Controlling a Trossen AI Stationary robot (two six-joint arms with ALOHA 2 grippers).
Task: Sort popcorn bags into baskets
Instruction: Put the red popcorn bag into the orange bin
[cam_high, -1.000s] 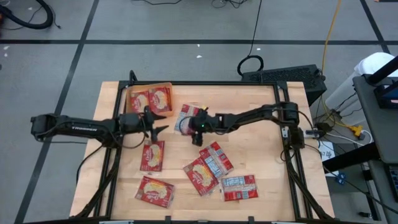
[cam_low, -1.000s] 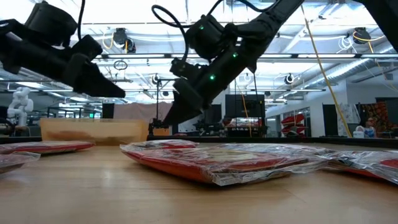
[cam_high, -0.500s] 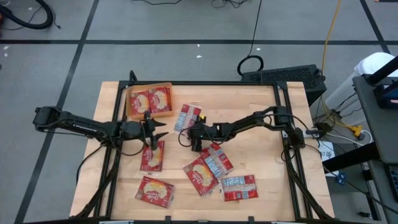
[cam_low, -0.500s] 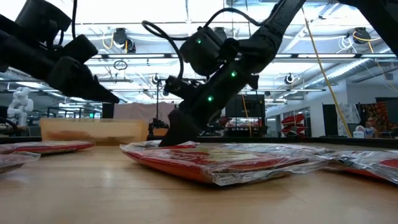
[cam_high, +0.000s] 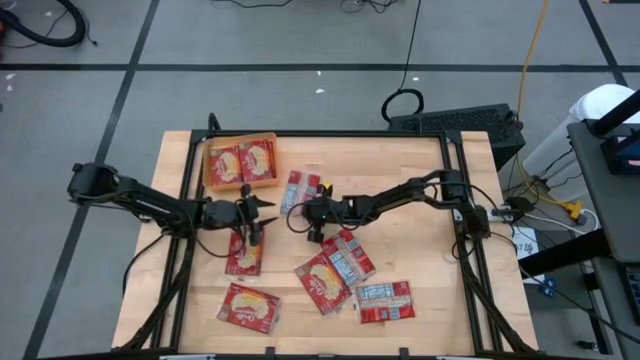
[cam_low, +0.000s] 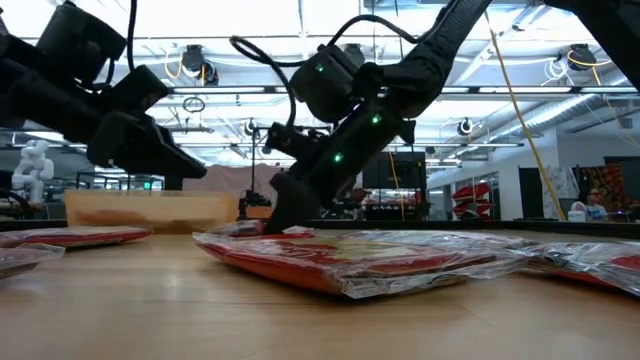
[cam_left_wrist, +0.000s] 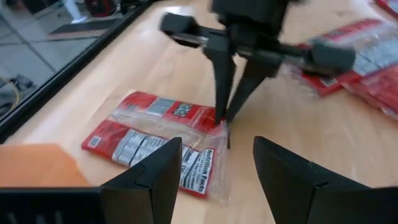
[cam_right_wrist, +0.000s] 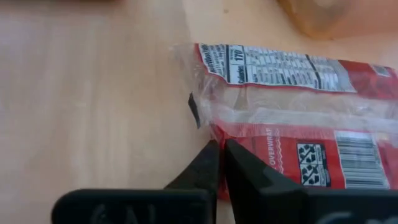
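A popcorn bag (cam_high: 303, 187) lies label side up on the table, just right of the orange basket (cam_high: 212, 162), which holds two bags. My right gripper (cam_high: 306, 212) reaches in from the right and is shut at this bag's near edge; the left wrist view shows its fingers meeting in a V there. My left gripper (cam_high: 258, 215) hangs open above the far end of another bag (cam_high: 245, 252) and touches nothing. In the low view the left gripper (cam_low: 175, 160) is clear of the table. My right gripper pinches the bag's near edge (cam_right_wrist: 227, 134) between its two fingertips, close to the clear sealed end (cam_left_wrist: 219, 127). The fingers (cam_left_wrist: 222, 74) slant down from the table's right side. The bag lies flat on the table.
More red bags lie on the near half of the table: one at the near left (cam_high: 248, 307), two overlapping in the middle (cam_high: 333, 268), one to the right (cam_high: 385, 300). A black frame runs along the table's edges (cam_high: 330, 133).
My right gripper has come down onto the bag's near edge and shut there; the bag has stayed flat. My left gripper has moved toward the table's near edge and a little down, from beside the basket to above the bag near of it, still open.
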